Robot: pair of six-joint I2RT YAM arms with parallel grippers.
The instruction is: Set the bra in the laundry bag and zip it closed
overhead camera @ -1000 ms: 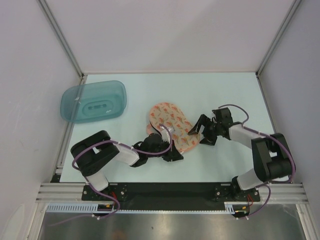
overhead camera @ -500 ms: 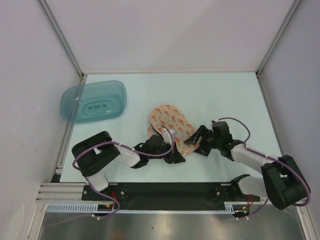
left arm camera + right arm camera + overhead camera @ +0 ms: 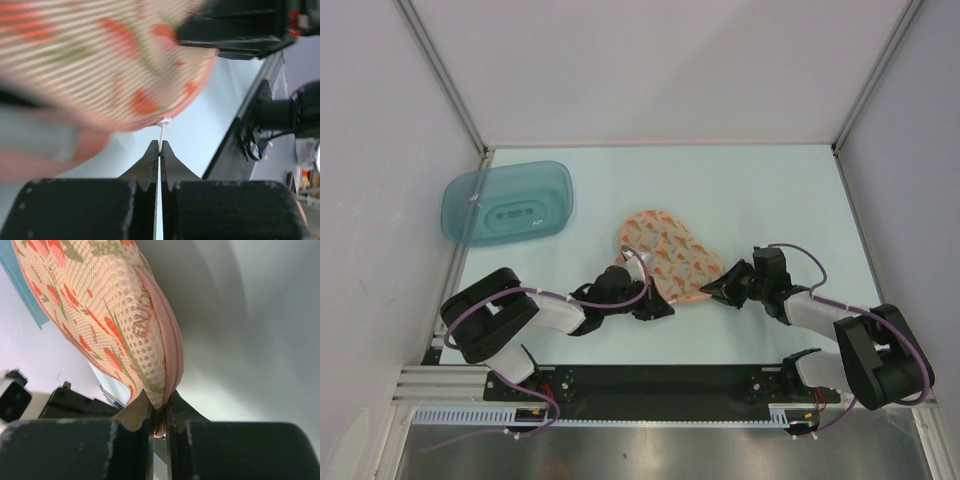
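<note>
My top camera looks down from above and behind the rig onto the whole table (image 3: 770,190). Both wrist cameras sit very close, left one facing right, right one facing left; all three share the near edge of the laundry bag (image 3: 670,262).

The bag (image 3: 100,315) is matt mesh cloth — open-weave, printed — with a smoother pink zip rim (image 3: 175,352). The tub (image 3: 507,205) is translucent teal plastic, faintly glossy; the table (image 3: 750,190) looks smooth and matt.

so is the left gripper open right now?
No, the left wrist view shows the left gripper shut on a thin white cord at the laundry bag's rim.
</note>
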